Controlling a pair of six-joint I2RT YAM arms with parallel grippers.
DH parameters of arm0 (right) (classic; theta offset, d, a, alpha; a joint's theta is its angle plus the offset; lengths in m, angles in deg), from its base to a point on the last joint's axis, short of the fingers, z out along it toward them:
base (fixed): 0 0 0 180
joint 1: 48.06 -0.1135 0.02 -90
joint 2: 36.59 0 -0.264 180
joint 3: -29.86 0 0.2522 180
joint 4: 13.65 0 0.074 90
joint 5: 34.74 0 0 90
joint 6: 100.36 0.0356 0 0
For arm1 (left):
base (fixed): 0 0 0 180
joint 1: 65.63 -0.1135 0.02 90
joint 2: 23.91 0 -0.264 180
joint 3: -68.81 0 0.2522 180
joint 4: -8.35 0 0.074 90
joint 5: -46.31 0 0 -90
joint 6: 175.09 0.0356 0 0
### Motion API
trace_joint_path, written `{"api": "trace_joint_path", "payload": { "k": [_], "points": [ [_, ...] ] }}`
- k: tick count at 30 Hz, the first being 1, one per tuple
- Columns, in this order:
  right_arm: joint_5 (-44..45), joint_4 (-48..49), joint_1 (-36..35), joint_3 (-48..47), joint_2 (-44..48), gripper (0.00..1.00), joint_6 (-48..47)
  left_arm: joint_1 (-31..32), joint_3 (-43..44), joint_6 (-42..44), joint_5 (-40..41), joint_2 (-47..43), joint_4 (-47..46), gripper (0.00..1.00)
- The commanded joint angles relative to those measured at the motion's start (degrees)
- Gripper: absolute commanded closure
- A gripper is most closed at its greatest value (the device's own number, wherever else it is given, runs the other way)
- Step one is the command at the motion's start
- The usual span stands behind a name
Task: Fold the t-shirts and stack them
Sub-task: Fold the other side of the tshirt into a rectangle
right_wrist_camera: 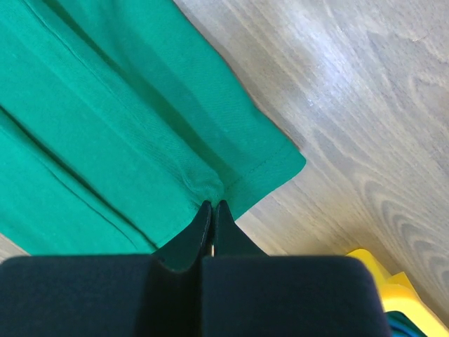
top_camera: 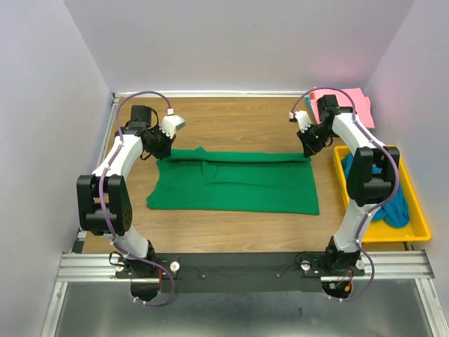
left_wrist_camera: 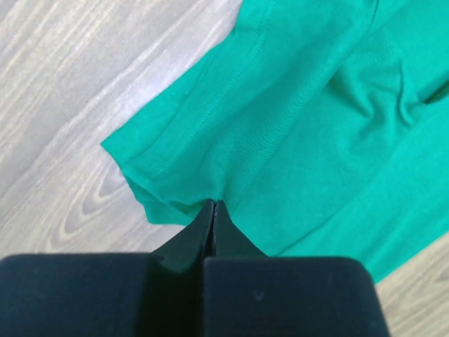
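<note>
Top view: the green t-shirt (top_camera: 235, 184) lies spread sideways across the middle of the wooden bench (top_camera: 231, 116), forming a wide band with layered fabric along its far edge. The left tool (top_camera: 160, 149) sits at the garment's 10 o'clock corner, the right tool (top_camera: 309, 147) at its 2 o'clock corner.

Left wrist view: the fingers are drawn together, with a small pucker of green hem clamped between their tips. A stitched edge runs away toward 1 o'clock.

Right wrist view: the fingers are likewise closed on a pinch of fabric just inside a hemmed corner. Bare bench lies toward 3 o'clock.

At 1 o'clock on the bench a pink t-shirt (top_camera: 351, 102) rests as a flat, compact shape in the far corner. It looks folded, though the right arm partly hides it.

At 4 o'clock a teal-blue t-shirt (top_camera: 396, 207) lies bunched in the yellow tray (top_camera: 414, 235), plainly unfolded.

Progress, as judged: the task seems about halfway. At least two shirts look finished, a teal one under the pink one. The green shirt is mid-fold, gripped at both far corners, probably for a fold toward 6 o'clock. Its crosswise folds remain, as do the whole teal-blue shirt and the rest of the stacking.
</note>
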Motion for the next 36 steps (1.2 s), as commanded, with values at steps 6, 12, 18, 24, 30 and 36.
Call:
{"api": "trace_joint_path", "payload": {
  "k": [6,12,18,24,30,36],
  "points": [
    [1.85,0.58,0.46,4.74,1.36,0.99,-2.34,-0.27,-5.92,2.46,3.06,-1.74,1.39,1.0],
    [1.58,2.43,0.46,7.03,-0.13,1.0,-1.99,-0.27,-9.0,1.67,4.12,1.25,-2.12,1.0],
    [2.11,3.66,0.46,8.52,-1.63,0.99,-1.9,-0.27,-9.88,0.97,4.47,5.12,-4.68,1.0],
    [2.29,4.27,0.55,8.7,-2.24,0.99,-1.9,-0.27,-10.58,1.06,4.56,5.82,-5.21,1.0],
    [2.81,4.27,0.46,9.76,-1.37,0.99,-2.43,-0.27,-10.49,1.15,4.73,5.47,-4.86,1.0],
    [4.3,3.92,0.55,6.69,0.73,0.99,-1.82,-0.27,-5.58,1.41,4.56,2.66,-0.66,1.0]
  ]
}}
